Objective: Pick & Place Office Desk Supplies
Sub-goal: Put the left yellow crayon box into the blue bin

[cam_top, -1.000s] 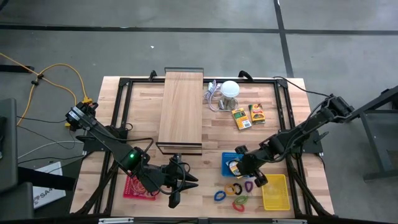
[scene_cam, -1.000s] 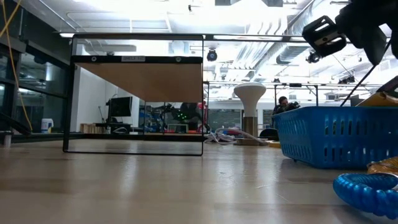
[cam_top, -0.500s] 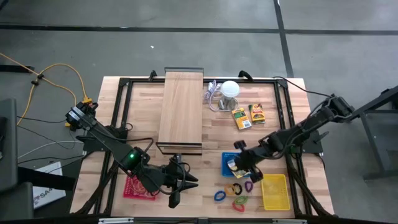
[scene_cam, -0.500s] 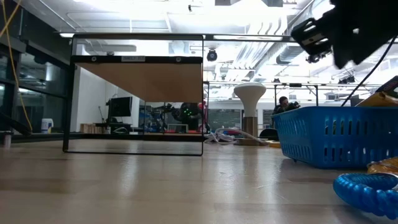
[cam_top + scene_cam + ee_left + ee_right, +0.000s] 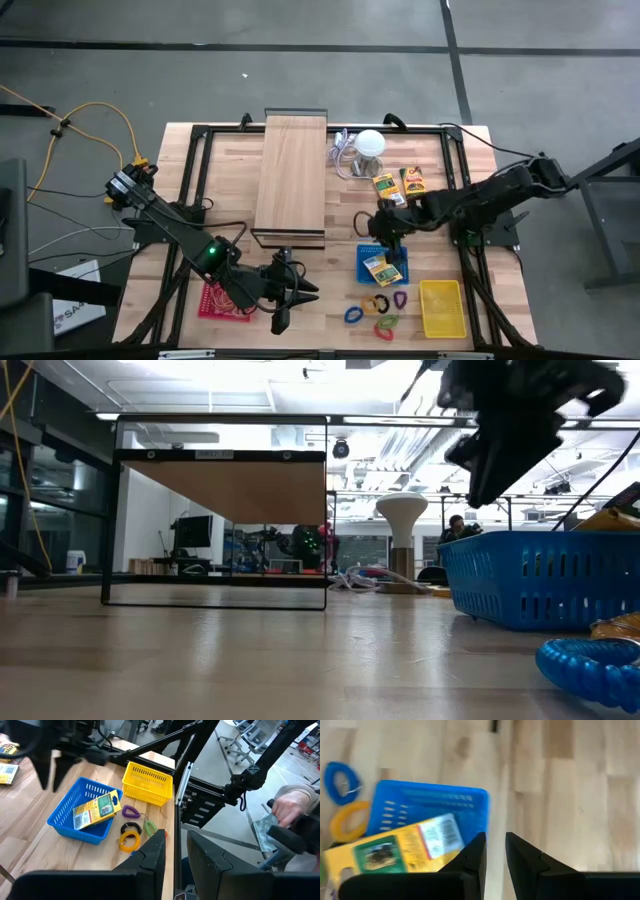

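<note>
My right gripper (image 5: 388, 240) hangs open by a narrow gap and empty over the far rim of the blue basket (image 5: 366, 268). A yellow-orange printed pack (image 5: 380, 268) lies tilted in that basket and also shows in the right wrist view (image 5: 395, 845). Two more packs (image 5: 388, 190) (image 5: 414, 181) lie flat on the table farther back. Coloured loop clips (image 5: 376, 304) lie on the table near the front edge. My left gripper (image 5: 295, 300) waits at the front left, open by a narrow gap and empty, beside a red tray (image 5: 222, 298).
A yellow basket (image 5: 443, 308) stands right of the clips. A long pale wooden board (image 5: 291, 175) on a black frame lies at the back centre. A white lamp with a pale cable (image 5: 371, 143) sits behind the packs. A person's hand (image 5: 290, 810) shows beyond the table.
My right gripper has gone from over the blue basket's near right corner toward the table's far edge and a little left, to above the basket's far rim. The pack stays lying in the basket and now shows whole.
</note>
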Robot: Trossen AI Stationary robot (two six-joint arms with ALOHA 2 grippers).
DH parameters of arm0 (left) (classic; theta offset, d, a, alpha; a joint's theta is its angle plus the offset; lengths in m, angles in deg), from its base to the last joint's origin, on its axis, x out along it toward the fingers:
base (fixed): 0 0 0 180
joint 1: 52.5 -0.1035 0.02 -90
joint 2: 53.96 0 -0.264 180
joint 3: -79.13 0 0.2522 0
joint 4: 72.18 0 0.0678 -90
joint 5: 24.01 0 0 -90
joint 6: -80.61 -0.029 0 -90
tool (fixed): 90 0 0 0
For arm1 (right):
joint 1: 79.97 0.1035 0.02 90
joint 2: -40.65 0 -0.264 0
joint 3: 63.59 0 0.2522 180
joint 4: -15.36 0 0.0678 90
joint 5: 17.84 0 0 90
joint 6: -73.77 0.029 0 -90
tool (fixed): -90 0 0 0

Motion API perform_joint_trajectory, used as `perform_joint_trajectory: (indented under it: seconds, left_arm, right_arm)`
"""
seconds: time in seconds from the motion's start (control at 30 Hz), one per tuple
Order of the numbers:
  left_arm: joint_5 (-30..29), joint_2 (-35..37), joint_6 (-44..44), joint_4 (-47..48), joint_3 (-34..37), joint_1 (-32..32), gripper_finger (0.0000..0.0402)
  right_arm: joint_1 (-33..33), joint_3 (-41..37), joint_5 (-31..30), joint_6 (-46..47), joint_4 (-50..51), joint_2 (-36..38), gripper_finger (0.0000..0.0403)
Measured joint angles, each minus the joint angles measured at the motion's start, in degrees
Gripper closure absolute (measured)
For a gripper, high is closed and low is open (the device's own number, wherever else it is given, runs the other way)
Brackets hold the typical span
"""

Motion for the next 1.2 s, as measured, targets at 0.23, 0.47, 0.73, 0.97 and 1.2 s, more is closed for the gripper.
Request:
perform_joint_trajectory:
  seconds: [0.23,0.47,0.73,0.97,1.2]
  left_arm:
    - [0.0,0.0,0.0,0.0,0.0,0.0,0.0325]
    - [0.0,0.0,0.0,0.0,0.0,0.0,0.0325]
    - [0.0,0.0,0.0,0.0,0.0,0.0,0.0325]
    - [0.0,0.0,0.0,0.0,0.0,0.0,0.0325]
    - [0.0,0.0,0.0,0.0,0.0,0.0,0.0325]
  right_arm:
    - [-6.6,0.0,-6.8,4.3,5.7,0.0,0.0341]
    - [-11.0,0.0,-7.2,5.3,11.0,0.0,0.0341]
    - [-14.0,0.0,-5.3,4.8,17.4,0.0,0.0341]
    - [-16.3,-0.5,-5.4,4.1,18.2,3.8,0.0341]
    - [-18.6,-8.6,-5.6,6.8,14.2,11.9,0.0341]
